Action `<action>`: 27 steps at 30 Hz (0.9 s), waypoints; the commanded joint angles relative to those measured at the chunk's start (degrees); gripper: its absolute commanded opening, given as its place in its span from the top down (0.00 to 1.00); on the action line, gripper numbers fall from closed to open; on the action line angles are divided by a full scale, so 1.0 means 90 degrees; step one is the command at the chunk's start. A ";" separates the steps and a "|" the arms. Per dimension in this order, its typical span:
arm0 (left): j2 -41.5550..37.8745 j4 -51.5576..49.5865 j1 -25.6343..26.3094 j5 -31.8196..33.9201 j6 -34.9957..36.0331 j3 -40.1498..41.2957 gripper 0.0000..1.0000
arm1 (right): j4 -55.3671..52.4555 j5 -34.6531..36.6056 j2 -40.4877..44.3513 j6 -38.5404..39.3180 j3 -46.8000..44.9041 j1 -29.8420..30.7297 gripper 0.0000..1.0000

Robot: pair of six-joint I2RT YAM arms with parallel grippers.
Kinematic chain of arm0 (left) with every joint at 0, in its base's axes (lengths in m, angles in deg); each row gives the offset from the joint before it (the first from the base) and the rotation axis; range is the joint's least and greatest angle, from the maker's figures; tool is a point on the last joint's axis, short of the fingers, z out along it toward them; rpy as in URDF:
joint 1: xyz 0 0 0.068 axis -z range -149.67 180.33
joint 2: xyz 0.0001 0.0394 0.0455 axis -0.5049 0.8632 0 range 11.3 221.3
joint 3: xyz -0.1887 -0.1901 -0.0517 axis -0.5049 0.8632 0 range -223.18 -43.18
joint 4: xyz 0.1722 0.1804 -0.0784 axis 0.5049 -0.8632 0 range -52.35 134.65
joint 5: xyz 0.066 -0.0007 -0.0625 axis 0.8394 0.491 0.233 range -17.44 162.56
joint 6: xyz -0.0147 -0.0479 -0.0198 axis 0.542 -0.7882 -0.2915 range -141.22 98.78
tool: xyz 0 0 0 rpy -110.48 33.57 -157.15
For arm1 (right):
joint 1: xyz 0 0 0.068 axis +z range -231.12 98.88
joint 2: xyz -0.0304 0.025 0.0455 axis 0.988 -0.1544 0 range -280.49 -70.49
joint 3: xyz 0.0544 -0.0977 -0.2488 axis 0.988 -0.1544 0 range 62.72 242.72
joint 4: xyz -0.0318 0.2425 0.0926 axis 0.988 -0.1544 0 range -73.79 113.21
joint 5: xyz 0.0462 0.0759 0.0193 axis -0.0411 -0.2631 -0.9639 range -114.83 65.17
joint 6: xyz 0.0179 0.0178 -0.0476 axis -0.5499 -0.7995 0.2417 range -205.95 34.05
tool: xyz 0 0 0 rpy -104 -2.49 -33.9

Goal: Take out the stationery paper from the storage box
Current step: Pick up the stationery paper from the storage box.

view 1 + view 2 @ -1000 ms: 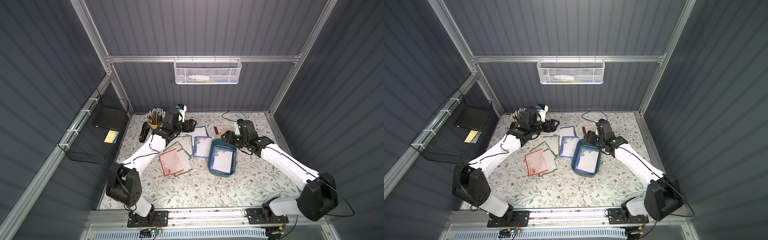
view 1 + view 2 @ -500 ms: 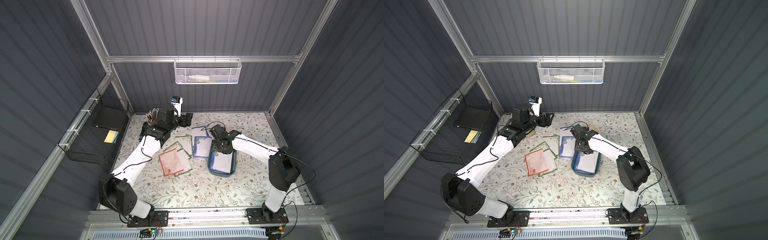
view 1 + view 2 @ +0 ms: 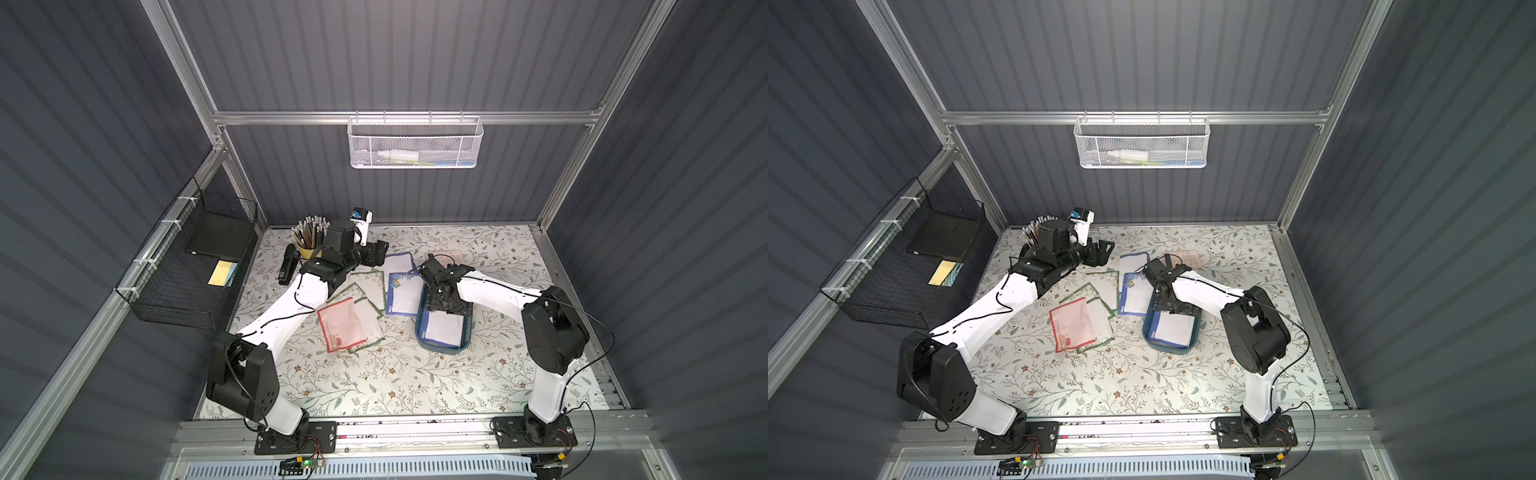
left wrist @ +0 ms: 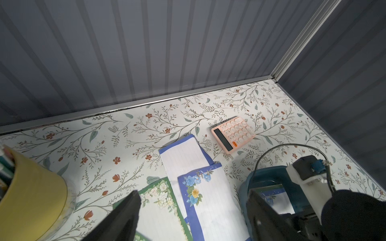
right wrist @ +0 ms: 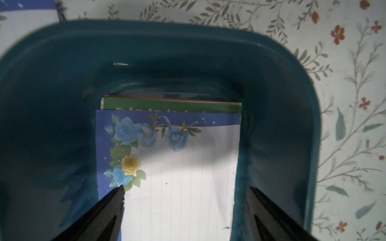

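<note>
The storage box (image 3: 432,347) (image 3: 1156,343) is a dark teal tray right of the table's middle. Stationery paper lies inside it: a blue-floral sheet (image 5: 183,167) (image 3: 442,332) on top, and a green-bordered one (image 5: 171,106) peeking out beneath. My right gripper (image 5: 187,188) (image 3: 446,305) (image 3: 1173,307) is open and low over the box's far end, with one finger above the sheet's edge and the other by the box wall. Blue-bordered (image 3: 403,291), green-bordered (image 3: 365,286) and red-bordered (image 3: 343,324) sheets lie on the table to the left. My left gripper (image 4: 193,193) (image 3: 376,255) hangs open and empty above them.
A yellow pencil cup (image 3: 307,239) and a black stapler (image 3: 286,270) stand at the back left. A pinkish calculator (image 4: 232,133) lies behind the box. A black wire basket (image 3: 195,266) hangs on the left wall and a white mesh basket (image 3: 415,143) on the back wall.
My right arm has folded in from the right, bringing its gripper over and down into the box's far end, and its jaws have opened wider. The left gripper has shifted only slightly.
</note>
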 commanded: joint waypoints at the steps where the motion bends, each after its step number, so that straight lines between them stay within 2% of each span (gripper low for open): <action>1: 0.0047 0.0034 -0.0063 -0.0164 0.0086 -0.0009 0.18 | 0.0302 -0.0175 0.0055 -0.0092 -0.0289 -0.0166 0.04; 14: 0.0090 0.0015 -0.0073 -0.0160 0.0089 -0.0019 0.18 | 0.0940 -0.0846 -0.0239 -0.0018 -0.0856 -0.0388 0.05; 21: 0.0126 -0.0034 -0.0073 -0.0166 0.0089 -0.0063 0.18 | 0.1115 -0.1037 -0.0385 0.0045 -0.1202 -0.0381 0.16; 24: 0.0134 -0.0044 -0.0083 -0.0162 0.0089 -0.0069 0.18 | 0.1183 -0.1117 -0.0433 0.0091 -0.1277 -0.0379 0.24; 27: 0.0143 -0.0053 -0.0083 -0.0165 0.0089 -0.0069 0.18 | 0.1214 -0.1196 -0.0532 0.0118 -0.1322 -0.0384 0.35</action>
